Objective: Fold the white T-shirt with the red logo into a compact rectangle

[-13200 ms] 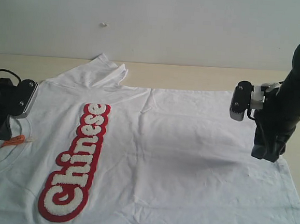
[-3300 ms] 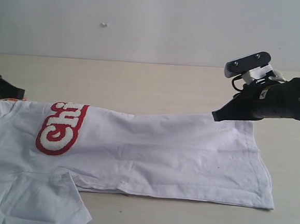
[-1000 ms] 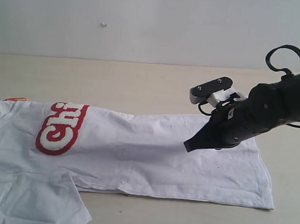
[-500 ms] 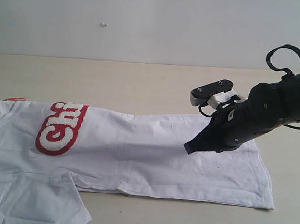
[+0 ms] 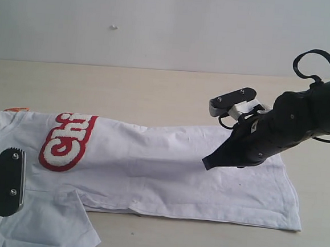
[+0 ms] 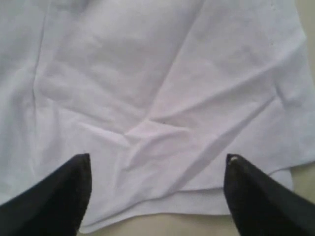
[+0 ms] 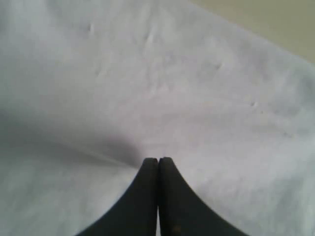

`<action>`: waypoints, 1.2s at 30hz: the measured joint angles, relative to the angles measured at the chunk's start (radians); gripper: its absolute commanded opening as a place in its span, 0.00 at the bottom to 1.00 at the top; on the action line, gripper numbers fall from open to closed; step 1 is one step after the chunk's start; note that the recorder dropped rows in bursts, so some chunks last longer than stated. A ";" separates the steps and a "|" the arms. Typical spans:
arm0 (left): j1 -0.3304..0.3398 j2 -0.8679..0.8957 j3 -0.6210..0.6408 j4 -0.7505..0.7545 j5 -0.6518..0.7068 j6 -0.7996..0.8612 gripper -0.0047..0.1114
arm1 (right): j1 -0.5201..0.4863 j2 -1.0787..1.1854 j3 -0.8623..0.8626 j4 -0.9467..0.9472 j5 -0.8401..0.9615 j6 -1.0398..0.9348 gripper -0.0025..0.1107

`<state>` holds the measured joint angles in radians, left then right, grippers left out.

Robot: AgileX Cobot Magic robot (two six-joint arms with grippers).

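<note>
The white T-shirt (image 5: 167, 169) lies folded lengthwise across the table, with a sleeve (image 5: 48, 223) sticking out at the near left. Only part of the red logo (image 5: 66, 141) shows beside the fold. The orange neck tag (image 5: 17, 109) peeks out at the far left. My right gripper (image 5: 209, 161) is shut, its tips (image 7: 158, 160) hovering above the right part of the shirt with nothing between them. My left gripper (image 6: 158, 157) is open above the sleeve cloth (image 6: 157, 98) near its hem; in the exterior view only its wrist (image 5: 3, 185) shows.
The beige table (image 5: 156, 94) runs bare behind the shirt up to a white wall (image 5: 161, 26). A strip of table (image 5: 201, 241) shows in front of the shirt's hem. The right arm's cable (image 5: 315, 61) loops above it.
The left arm has come into the exterior view at the lower left, over the sleeve. The right gripper has stayed almost still above the shirt.
</note>
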<state>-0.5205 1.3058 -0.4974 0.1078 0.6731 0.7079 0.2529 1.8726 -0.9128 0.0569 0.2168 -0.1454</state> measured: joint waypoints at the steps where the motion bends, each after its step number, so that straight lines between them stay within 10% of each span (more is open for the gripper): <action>1: -0.006 0.011 0.000 0.000 -0.002 -0.005 0.64 | 0.000 0.000 0.000 0.000 0.000 0.000 0.02; 6: -0.062 0.058 -0.001 0.000 -0.010 -0.010 0.50 | 0.000 0.000 0.000 0.000 0.000 -0.001 0.02; 36: -0.101 0.201 -0.002 -0.192 -0.007 -0.016 0.60 | 0.000 0.000 0.000 0.000 0.000 -0.002 0.02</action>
<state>-0.6218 1.5071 -0.4997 -0.0842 0.6657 0.6919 0.2529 1.8726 -0.9128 0.0569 0.2168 -0.1476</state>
